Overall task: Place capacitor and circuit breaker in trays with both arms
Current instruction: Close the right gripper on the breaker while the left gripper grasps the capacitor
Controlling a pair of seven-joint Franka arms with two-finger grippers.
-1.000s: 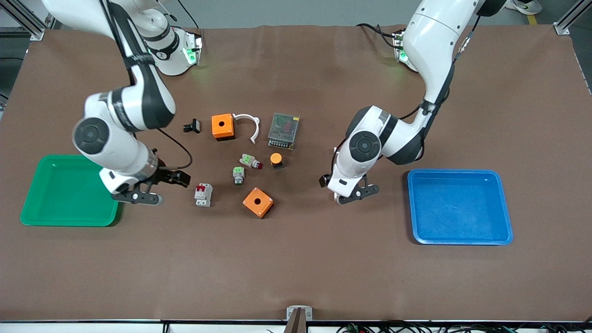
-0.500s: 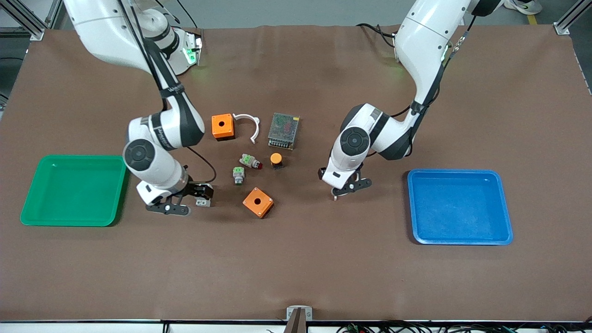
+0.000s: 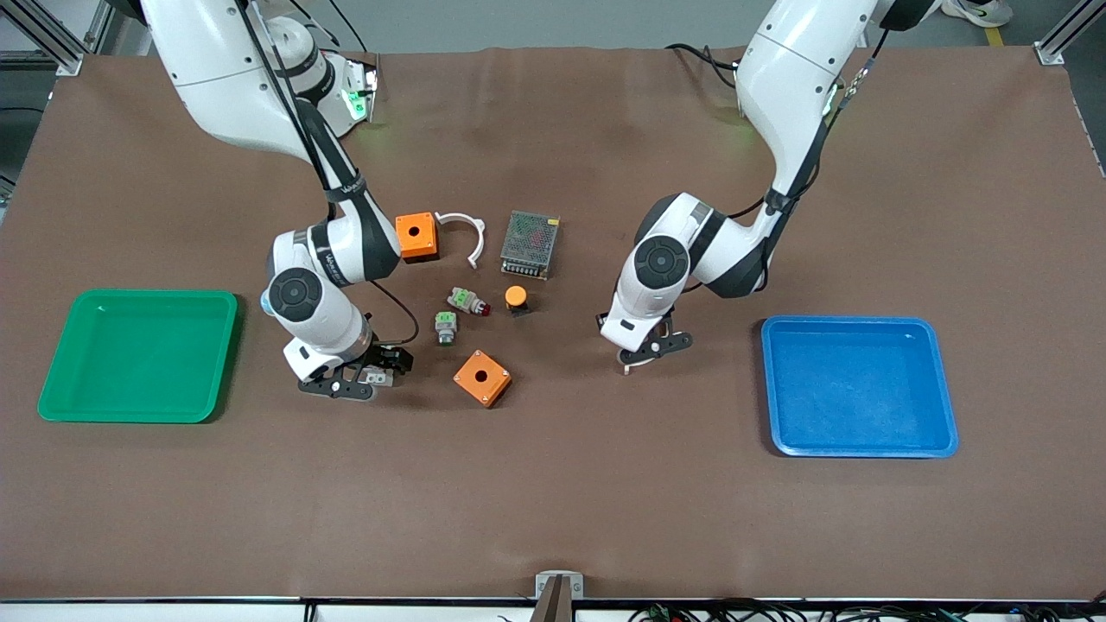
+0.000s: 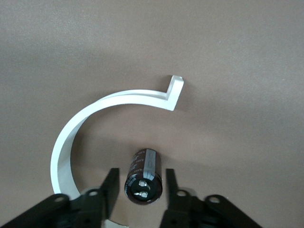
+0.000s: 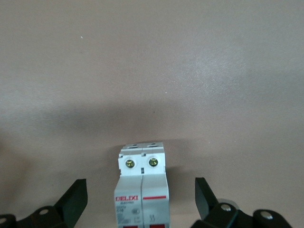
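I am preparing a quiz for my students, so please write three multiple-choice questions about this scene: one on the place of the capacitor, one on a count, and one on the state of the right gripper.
1. Where does the capacitor lie?
A) in the blue tray
B) on the table at the left gripper, beside a white curved clip
C) in the green tray

2. How many orange boxes are on the table?
A) one
B) four
C) two

3. How do the right gripper jaws stand?
A) open, one on each side of the circuit breaker
B) shut on it
C) shut on nothing

Key: 1 B, the left wrist view shows it there; 2 C, the front view shows two; 3 A, a gap shows on both sides.
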